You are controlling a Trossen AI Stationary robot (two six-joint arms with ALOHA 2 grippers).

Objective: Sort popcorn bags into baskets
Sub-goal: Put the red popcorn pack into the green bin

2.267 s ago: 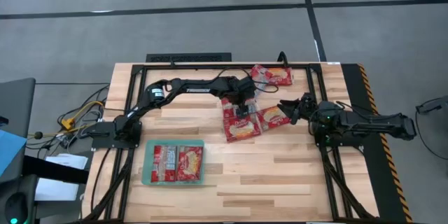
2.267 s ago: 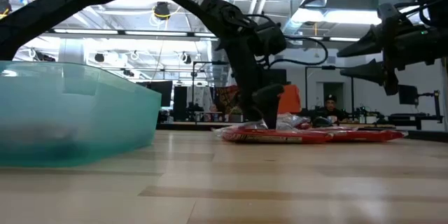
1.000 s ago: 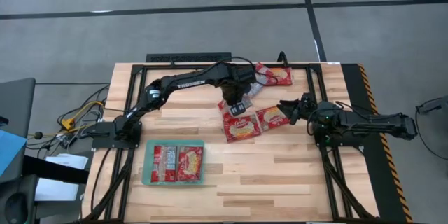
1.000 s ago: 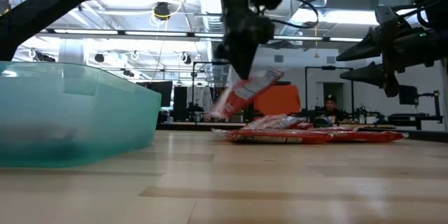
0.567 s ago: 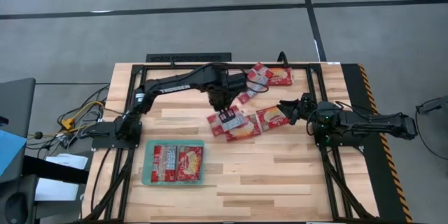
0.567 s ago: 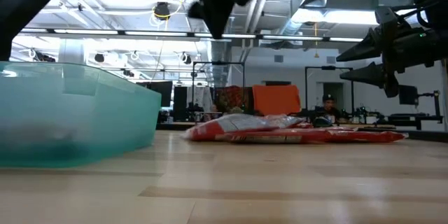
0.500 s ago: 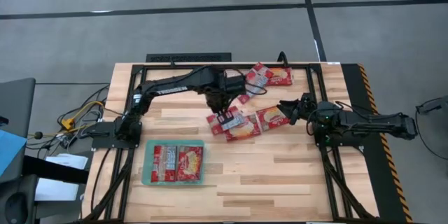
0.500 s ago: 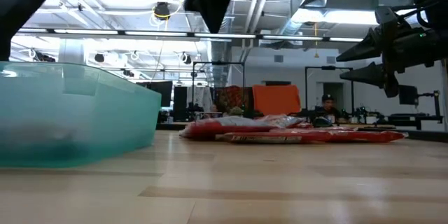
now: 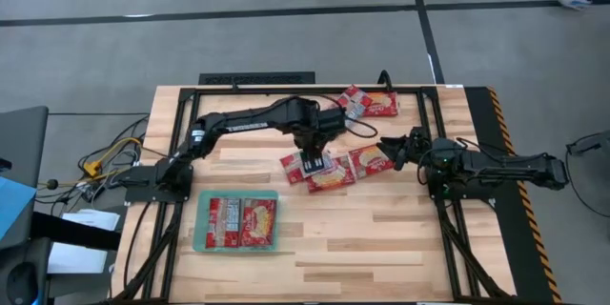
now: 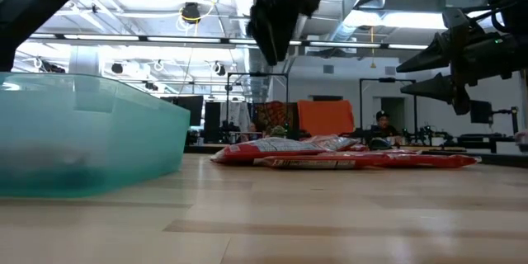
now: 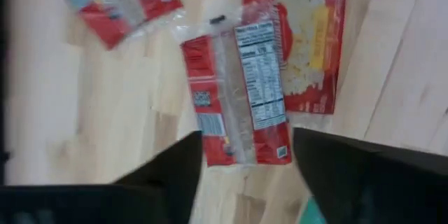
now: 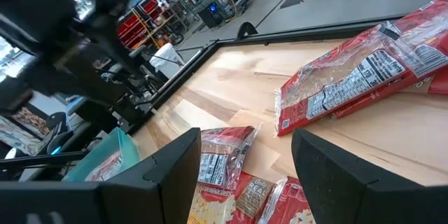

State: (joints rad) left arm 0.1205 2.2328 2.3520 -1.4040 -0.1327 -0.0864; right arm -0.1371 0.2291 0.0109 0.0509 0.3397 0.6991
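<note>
My left gripper (image 9: 309,159) (image 11: 245,155) is open and hangs above a red popcorn bag (image 9: 303,168) (image 11: 241,101). That bag lies label side up, its far end resting on another bag (image 9: 332,176) (image 11: 308,49). In the low view the left gripper (image 10: 272,49) is well clear of the bags (image 10: 280,150). A third bag (image 9: 372,160) lies beside them, and two more (image 9: 367,104) near the far edge. The teal tray (image 9: 200,221) (image 10: 82,132) holds two bags (image 9: 243,221). My right gripper (image 9: 386,147) (image 12: 245,182) (image 10: 410,70) is open and hovers by the third bag.
Black frame rails (image 9: 191,124) run along the table's left, far and right sides. The arm bases stand at left (image 9: 157,179) and right (image 9: 443,186). Bare wood (image 9: 381,238) lies between the tray and the near right corner. A person (image 10: 381,124) shows in the room beyond.
A second ago my left gripper held a bag lifted and tilted above the pile. It carried it toward the table's left and near edge, then let go. The bag now lies flat, partly on another bag. The open gripper has since shifted slightly right and lower over it.
</note>
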